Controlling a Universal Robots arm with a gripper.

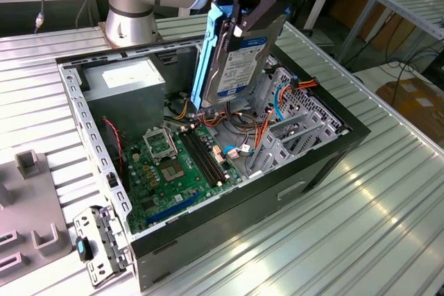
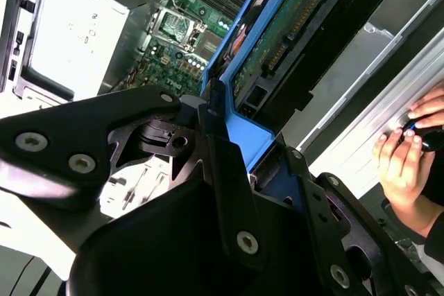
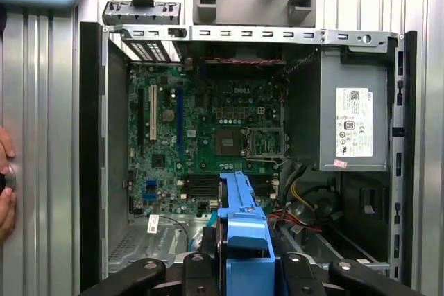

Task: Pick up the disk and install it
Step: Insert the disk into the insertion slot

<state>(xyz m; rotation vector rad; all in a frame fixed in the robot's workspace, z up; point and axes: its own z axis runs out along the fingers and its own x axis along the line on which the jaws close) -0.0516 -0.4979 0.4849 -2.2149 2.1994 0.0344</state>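
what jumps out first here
The gripper holds the disk upright over the open case. A green motherboard lies on its floor. In the second wrist view a hand rests on the table beside the case.

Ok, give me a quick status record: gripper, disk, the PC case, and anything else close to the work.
gripper: shut on the disk, above the open case
disk: held on edge, blue side rails on, label toward the exterior camera; not yet seated
computer case: lying on its side, panel off, motherboard and power supply exposed
drive cage: inside the case, at its right end in the exterior view
person's hand: resting on the table beside the case
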